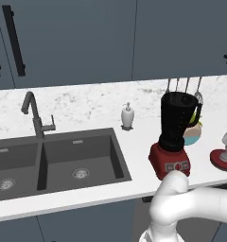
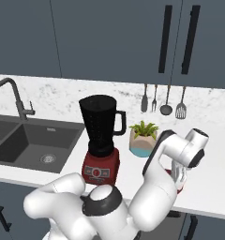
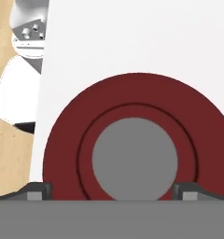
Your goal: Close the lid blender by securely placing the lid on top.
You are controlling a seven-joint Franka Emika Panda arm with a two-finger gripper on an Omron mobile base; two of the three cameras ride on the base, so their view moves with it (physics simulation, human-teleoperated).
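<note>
— Where do we see the lid (image 3: 132,140)?

— Flat on the white counter (image 3: 132,37), right of the blender (image 1: 174,134) and apart from it. In the hand view we look straight down on it, the grey knob (image 3: 135,158) off-centre between our jaws, close to the right-hand one.

— And the gripper (image 3: 113,190)?

— Spread wide, one fingertip (image 3: 37,190) either side of the knob, gripping nothing. Whether the tips touch the red disc we cannot tell.

— The blender?

— Upright, its dark jar open on top, in front of a potted plant (image 2: 143,137).
</note>
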